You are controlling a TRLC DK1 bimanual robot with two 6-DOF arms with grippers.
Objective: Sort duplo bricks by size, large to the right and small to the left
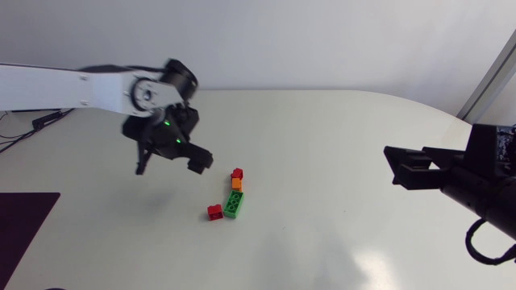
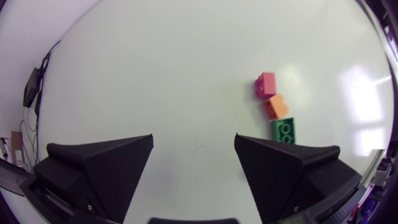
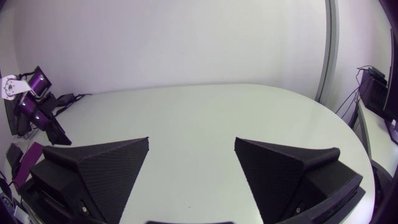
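Left gripper (image 1: 171, 163) is seen spread and empty beside the mid-table (image 1: 339, 137) cluster of red brick (image 1: 237, 172), orange brick (image 1: 236, 183), green brick (image 1: 235, 204) and second red brick (image 1: 214, 212); right gripper (image 1: 403, 167) is spread, empty and well apart.

I take this for a robotics lab: a smooth white round-cornered table (image 1: 339, 137), flanked by my white-and-black left arm (image 1: 72, 87) and my black right arm (image 1: 476, 181), bears a cluster of coloured plastic toy bricks (image 1: 235, 204).
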